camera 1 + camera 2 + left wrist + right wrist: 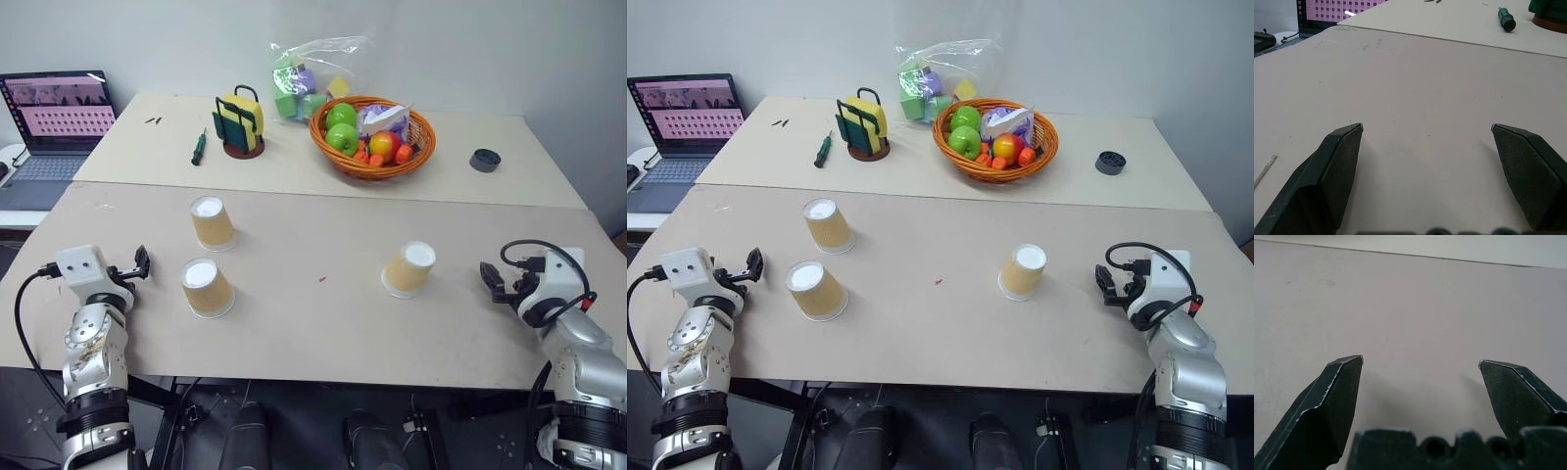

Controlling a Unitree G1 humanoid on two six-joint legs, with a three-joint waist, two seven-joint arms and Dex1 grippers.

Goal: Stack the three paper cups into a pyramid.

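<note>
Your left gripper is spread wide and holds nothing; in the left wrist view its two black fingers frame bare table. Your right gripper is just as wide and empty, its fingers over plain tabletop in the right wrist view.

From the head views, both grippers hover at the near corners of the table, left gripper at the left edge, right at the right edge, each well apart from the cups. All three cups stand upside down, white bases up, none stacked. Two sit on the left: one cup farther back, another nearer you and close to the left gripper. The third cup stands alone right of centre, between the others and the right gripper.

The left wrist view adds a green screwdriver and a laptop screen at the far edge.

The head views show the laptop off to the left and a second table behind with a basket of fruit, a bag of blocks, a sponge holder and a black roll, against a white wall.
</note>
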